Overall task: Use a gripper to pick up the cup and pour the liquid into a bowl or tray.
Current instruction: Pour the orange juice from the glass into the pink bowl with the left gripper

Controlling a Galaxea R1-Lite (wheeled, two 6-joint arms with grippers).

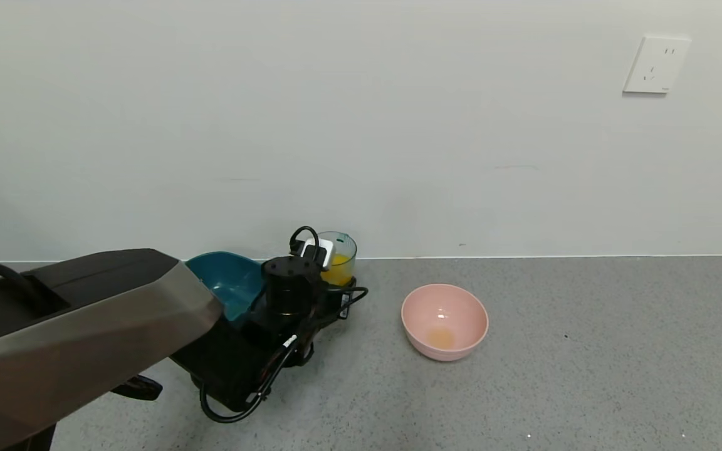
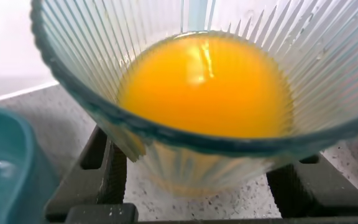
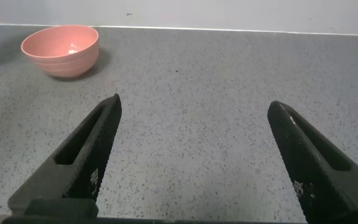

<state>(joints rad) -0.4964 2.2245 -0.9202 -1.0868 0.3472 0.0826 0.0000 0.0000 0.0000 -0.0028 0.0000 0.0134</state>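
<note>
The cup (image 1: 341,247) is held up in the air near the wall, half full of orange-yellow liquid (image 1: 338,268). My left gripper (image 1: 334,289) reaches it from the near side and is shut on its ribbed lower part. In the left wrist view the cup (image 2: 104,50) fills the frame, the liquid (image 2: 207,84) sits level inside, and a black finger (image 2: 104,177) stands at each side of the base. The pink bowl (image 1: 464,310) sits to the right of the cup with a thin orange film at its bottom. My right gripper (image 3: 194,104) is open and empty over bare floor, the bowl (image 3: 61,50) far ahead of it.
A dark teal tub (image 1: 226,282) stands just left of the cup, touching my left wrist; it also shows in the left wrist view (image 2: 5,168). The white wall runs close behind the cup, with a socket (image 1: 655,64) high on the right. The floor is grey speckled.
</note>
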